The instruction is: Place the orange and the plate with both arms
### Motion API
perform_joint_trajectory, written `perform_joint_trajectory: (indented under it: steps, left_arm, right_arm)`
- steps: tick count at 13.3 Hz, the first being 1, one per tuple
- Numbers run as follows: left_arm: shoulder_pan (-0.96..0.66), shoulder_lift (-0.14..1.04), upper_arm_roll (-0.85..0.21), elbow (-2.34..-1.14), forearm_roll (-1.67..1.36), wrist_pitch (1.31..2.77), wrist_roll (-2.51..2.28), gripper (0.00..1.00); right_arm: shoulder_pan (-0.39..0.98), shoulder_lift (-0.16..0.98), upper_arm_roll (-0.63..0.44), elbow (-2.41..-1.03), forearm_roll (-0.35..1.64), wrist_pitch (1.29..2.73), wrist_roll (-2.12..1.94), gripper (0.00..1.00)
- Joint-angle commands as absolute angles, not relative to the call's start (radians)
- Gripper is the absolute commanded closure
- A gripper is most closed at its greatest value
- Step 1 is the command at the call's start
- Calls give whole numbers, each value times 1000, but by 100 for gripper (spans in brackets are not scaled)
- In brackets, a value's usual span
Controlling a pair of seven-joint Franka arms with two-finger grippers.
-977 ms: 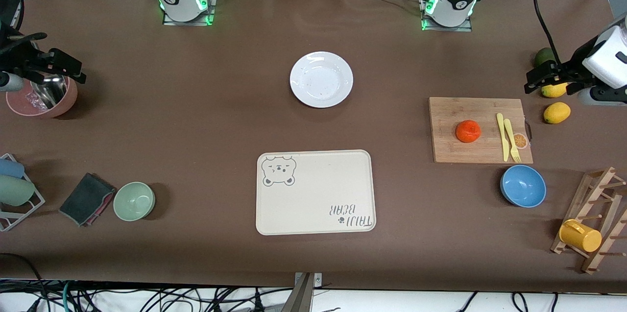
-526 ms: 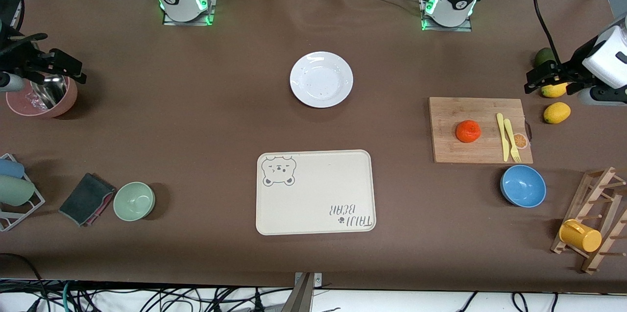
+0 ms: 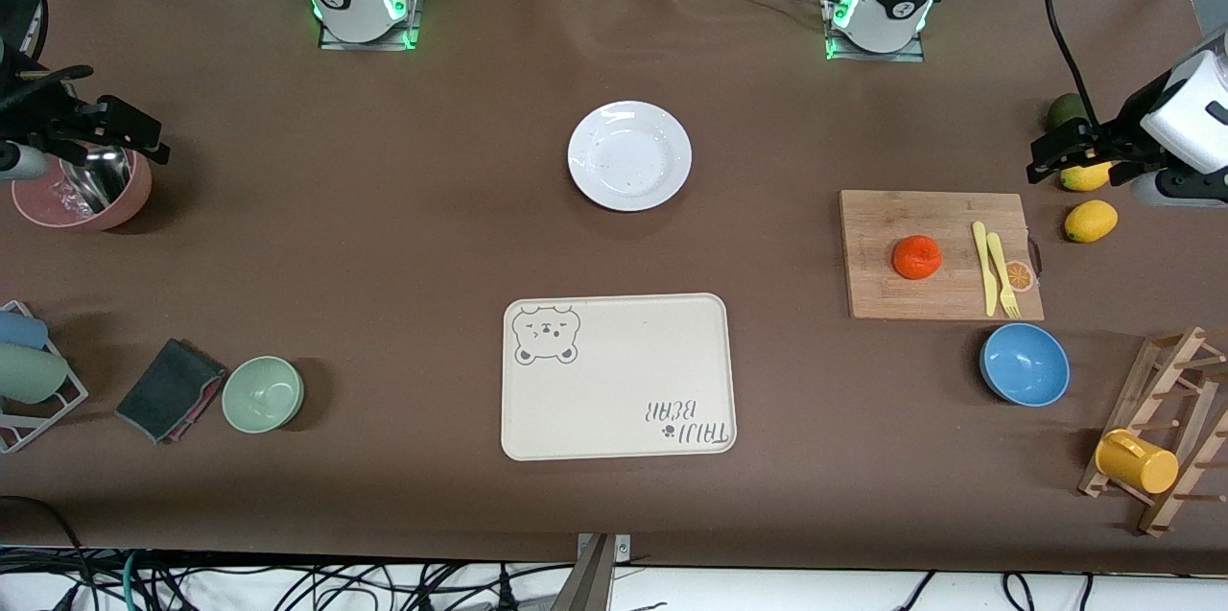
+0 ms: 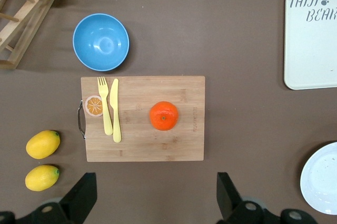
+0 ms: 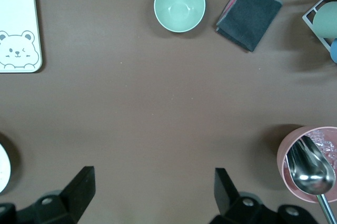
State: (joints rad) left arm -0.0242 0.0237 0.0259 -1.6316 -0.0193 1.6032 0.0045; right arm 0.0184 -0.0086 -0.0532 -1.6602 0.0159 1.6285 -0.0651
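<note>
Brown desk (image 3: 403,237) | orange (image 3: 916,257) on cutting board (image 3: 878,294), plate (image 3: 628,155) mid-desk, both untouched | left tool (image 3: 1055,153) wide over lemons (image 3: 1089,221); right tool (image 3: 129,133) wide over pink bowl (image 3: 38,208), parked clear for access.

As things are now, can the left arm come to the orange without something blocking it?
Probably yes. The orange lies alone on the cutting board, apart from the knife, fork and orange slice, and the left gripper is open, with nothing above the fruit.

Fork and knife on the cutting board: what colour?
Both pale yellow, clearest in left wrist view: fork, knife.
</note>
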Motion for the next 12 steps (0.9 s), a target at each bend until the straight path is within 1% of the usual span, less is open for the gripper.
perform_joint_trajectory:
  steps: [1,12]
  left_arm:
    - [-17,31,26,-1609,-41,1589,11,0]
    - [-17,31,26,-1609,-41,1589,5,0]
  right_arm:
    - [17,-14,-52,-1655,21,1617,-81,0]
    - [18,-8,-52,-1663,20,1628,-80,0]
